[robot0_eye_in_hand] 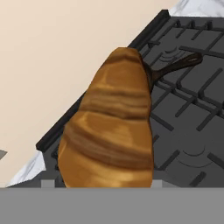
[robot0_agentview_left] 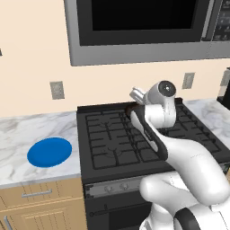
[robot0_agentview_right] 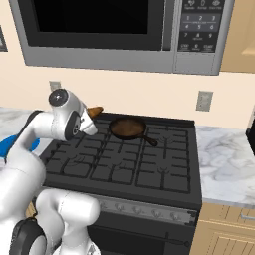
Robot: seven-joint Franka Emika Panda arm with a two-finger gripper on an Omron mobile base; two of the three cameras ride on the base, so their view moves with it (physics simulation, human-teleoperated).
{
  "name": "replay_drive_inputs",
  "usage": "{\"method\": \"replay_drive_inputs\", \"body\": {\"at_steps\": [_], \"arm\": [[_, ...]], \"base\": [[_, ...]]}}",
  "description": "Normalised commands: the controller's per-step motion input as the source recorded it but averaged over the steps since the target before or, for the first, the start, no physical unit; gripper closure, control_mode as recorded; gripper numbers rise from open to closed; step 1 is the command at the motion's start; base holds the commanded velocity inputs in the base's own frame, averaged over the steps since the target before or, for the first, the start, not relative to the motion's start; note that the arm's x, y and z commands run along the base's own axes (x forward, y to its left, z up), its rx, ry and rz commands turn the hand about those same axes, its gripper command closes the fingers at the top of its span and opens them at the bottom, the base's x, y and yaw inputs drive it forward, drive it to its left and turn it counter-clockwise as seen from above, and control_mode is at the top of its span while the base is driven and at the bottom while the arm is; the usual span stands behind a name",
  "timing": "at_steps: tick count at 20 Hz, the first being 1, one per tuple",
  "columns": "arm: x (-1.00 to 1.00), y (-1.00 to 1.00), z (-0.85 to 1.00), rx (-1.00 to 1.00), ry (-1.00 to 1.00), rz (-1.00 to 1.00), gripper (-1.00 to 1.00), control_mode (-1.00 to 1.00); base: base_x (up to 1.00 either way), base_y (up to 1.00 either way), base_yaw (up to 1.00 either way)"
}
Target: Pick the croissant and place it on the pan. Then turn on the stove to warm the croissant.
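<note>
The golden-brown croissant (robot0_eye_in_hand: 111, 127) sits between my gripper's jaws and takes up the middle of the hand view. From the right base view the croissant (robot0_agentview_right: 94, 110) sticks out of my gripper (robot0_agentview_right: 90, 115), held in the air over the back left of the stove (robot0_agentview_right: 124, 164). The small dark pan (robot0_agentview_right: 128, 128) rests on the rear grates just right of the gripper, its handle (robot0_eye_in_hand: 175, 68) pointing to the front right. In the left base view my gripper (robot0_agentview_left: 137, 95) hovers above the stove's (robot0_agentview_left: 112, 143) back edge.
A steel microwave (robot0_agentview_right: 99, 30) hangs above the range. A flat blue plate (robot0_agentview_left: 49, 152) lies on the marble counter left of the stove. Small knobs (robot0_agentview_right: 149, 211) line the silver front strip. More marble counter (robot0_agentview_right: 224, 159) stretches to the right.
</note>
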Motion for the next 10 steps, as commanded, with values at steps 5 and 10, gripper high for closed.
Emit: {"method": "replay_drive_inputs", "body": {"at_steps": [5, 10], "arm": [[0.58, -0.3, 0.0, 0.05, 0.02, 0.0, 1.0, -1.0], [0.58, -0.24, 0.0, 0.04, 0.1, 0.0, 1.0, -1.0]], "base": [[0.0, 0.0, 0.0], [0.0, 0.0, 0.0]]}}
